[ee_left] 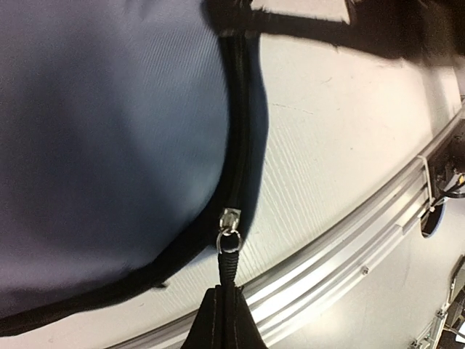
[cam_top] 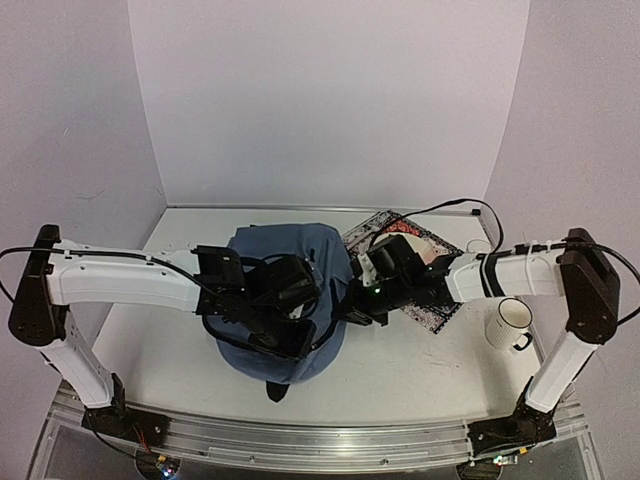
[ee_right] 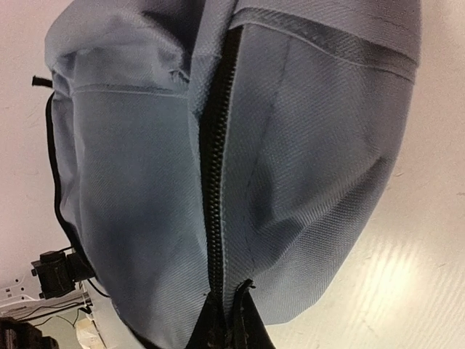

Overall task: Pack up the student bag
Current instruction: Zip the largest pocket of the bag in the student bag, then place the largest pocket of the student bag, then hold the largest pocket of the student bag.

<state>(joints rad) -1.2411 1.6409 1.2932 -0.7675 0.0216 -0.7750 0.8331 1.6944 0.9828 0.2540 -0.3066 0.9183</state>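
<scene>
We judge the grey-blue fabric backpack (cam_top: 285,250), lying left of the white ceramic mug (cam_top: 510,320), light and floppy, so left gripper (ee_left: 218,320) clamps its black zipper pull (ee_left: 229,263), right gripper (ee_right: 225,320) pinches shut on its zipper seam (ee_right: 212,167).

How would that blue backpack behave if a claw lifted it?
Likely floppy: the backpack creases and sags around its zipper. Possibly light for its size, since the slack folds suggest little inside. The woven fabric looks grippy, not slippery.

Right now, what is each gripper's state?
Left gripper: closed, holding the zipper pull.
Right gripper: closed, pinching the student bag at its zipper line.
</scene>
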